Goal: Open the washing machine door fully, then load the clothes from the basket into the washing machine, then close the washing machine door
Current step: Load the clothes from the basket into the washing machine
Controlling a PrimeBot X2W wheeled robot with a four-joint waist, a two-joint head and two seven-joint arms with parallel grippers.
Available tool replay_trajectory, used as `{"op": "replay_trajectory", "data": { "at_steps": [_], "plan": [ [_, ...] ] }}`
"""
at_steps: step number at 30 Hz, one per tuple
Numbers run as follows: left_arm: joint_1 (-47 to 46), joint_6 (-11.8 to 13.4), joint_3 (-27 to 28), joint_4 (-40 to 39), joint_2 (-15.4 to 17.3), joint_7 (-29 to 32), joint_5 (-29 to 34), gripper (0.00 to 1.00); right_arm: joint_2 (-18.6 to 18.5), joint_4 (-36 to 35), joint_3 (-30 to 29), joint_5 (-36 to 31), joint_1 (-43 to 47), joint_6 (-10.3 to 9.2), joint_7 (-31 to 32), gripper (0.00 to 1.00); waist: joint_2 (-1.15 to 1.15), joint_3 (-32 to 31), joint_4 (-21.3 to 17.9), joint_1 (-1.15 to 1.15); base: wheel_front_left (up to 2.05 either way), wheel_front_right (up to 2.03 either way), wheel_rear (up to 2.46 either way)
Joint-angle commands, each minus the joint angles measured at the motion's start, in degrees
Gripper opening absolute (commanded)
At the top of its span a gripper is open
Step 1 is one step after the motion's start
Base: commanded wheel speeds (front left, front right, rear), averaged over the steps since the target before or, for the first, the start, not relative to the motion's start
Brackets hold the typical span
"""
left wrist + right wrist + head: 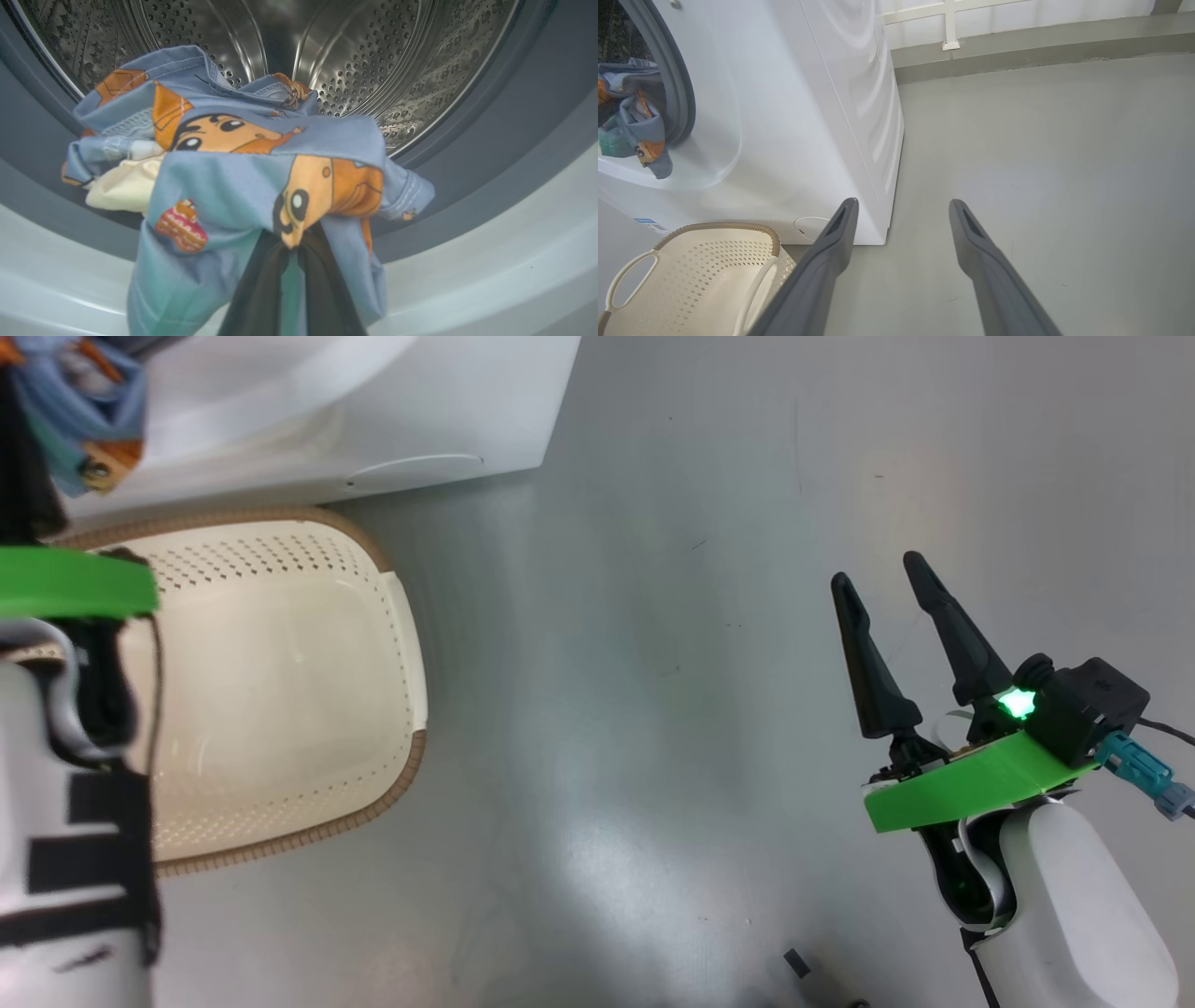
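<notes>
Left gripper (299, 249), clenched on clothes (233, 186) at washing machine (514, 233) mouth: carry deeper before release; right gripper (880, 571) spread, empty.

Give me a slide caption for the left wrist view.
Left gripper holds the cartoon-print clothes above the grey gasket, before the steel drum.

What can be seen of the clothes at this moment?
The clothes are a crumpled bundle of soft blue fabric printed with orange and tan cartoon faces with black eyes, with a cream patch on one side. The left end effector is shut on the bundle, fabric draping over its dark fingers. The bundle hangs at the mouth of the steel drum, in front of the grey gasket; whether it touches the gasket is unclear.
</notes>
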Motion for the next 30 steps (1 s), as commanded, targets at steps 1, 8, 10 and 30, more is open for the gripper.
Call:
{"op": "replay_trajectory", "data": {
  "at_steps": [1,8,10,30],
  "plan": [
    [-1.6,-0.1,0.9,-0.5,3.6,-0.3,0.3,0.0,-0.2,-1.3,1.1,-0.5,2.0,0.09,-0.3,1.0,0.0,-0.1,-0.1,0.0,0.0,0.0,0.0],
    [-10.3,-0.1,-2.3,9.6,8.7,-0.3,0.9,0.0,0.1,-1.0,1.9,-0.2,2.2,0.09,-0.3,1.0,0.0,-0.6,-1.1,0.0,0.0,0.0,0.0],
    [-13.5,-0.1,-4.5,15.3,10.4,-0.3,1.1,0.0,0.4,-0.8,2.1,-0.1,2.4,0.09,-0.3,1.0,0.0,-0.8,-1.7,0.0,0.0,0.0,0.0],
    [-31.4,0.7,-10.3,33.9,18.6,-0.3,5.5,0.34,1.9,-0.9,4.0,0.7,2.9,0.09,-0.3,1.0,0.0,-0.4,-7.2,0.0,0.0,0.0,0.0]
  ]
}}
